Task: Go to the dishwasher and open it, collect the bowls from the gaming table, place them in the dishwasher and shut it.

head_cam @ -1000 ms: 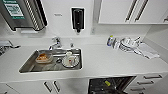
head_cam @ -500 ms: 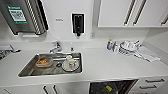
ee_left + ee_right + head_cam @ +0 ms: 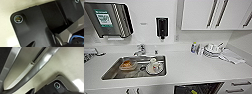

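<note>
Whether either arm's fingers are open or closed cannot be told. The right wrist view shows a long steel bar handle (image 3: 37, 65) crossing a pale floor. In the head view the dishwasher (image 3: 197, 88) sits at about five o'clock, under the white worktop (image 3: 189, 67), its dark interior exposed. The steel sink (image 3: 114, 72), at seven o'clock, holds an orange-brown dish (image 3: 127, 65) and a white mug (image 3: 155, 65). Stacked dishes (image 3: 211, 50) stand at three o'clock.
</note>
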Robot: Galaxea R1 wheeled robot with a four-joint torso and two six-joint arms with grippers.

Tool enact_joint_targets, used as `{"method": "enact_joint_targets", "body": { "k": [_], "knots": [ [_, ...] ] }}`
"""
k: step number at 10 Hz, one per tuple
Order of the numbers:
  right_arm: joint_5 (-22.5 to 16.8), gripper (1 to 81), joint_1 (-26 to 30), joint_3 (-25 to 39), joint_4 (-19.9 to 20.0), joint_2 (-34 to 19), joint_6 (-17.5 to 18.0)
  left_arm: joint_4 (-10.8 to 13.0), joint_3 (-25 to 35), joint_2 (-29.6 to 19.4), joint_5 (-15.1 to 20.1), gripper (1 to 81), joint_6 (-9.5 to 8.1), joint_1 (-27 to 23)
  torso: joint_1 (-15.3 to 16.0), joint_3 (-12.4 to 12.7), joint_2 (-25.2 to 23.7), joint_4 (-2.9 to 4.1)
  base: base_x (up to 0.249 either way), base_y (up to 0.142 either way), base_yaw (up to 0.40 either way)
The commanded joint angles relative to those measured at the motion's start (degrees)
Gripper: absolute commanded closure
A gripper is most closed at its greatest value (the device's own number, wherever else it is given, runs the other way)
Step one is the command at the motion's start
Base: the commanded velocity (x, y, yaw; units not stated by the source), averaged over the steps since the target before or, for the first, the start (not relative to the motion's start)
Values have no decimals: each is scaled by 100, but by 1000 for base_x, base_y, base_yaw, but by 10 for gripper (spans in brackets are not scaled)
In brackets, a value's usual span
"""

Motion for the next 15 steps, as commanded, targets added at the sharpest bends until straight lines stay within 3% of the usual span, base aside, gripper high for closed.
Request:
{"method": "enact_joint_targets", "body": {
  "k": [1, 5, 8, 10, 12, 15],
  "knots": [
    [-107, 10, 615, -32, 20, -339, 450, -58, 62, -33, 273, 10, -6, -127, -11, 0, 20, 0, 0, 0, 0],
    [111, 10, 1132, -111, 20, -287, 913, -225, 62, -146, 265, 10, -6, -30, 88, 2, -122, 0, 0, 0, 0],
    [578, 10, 1414, 20, 3, -365, 1214, -225, 62, -138, 265, 10, -6, -4, 88, 2, -124, 0, 0, 0, 0],
    [1094, 10, 1546, 422, -23, -706, 1406, -225, 62, -112, 265, 10, -6, -4, 88, 2, -124, 0, 0, 0, 0],
    [1678, 10, 1425, 821, -129, -1025, 1540, -225, 62, -94, 273, 10, -6, -12, 90, 2, -124, 0, 0, 0, 0],
    [1660, 10, 687, 82, -912, -585, 1540, -199, 53, -41, 273, 10, -6, -30, 90, 2, -124, 0, 0, 0, 0]
  ]
}}
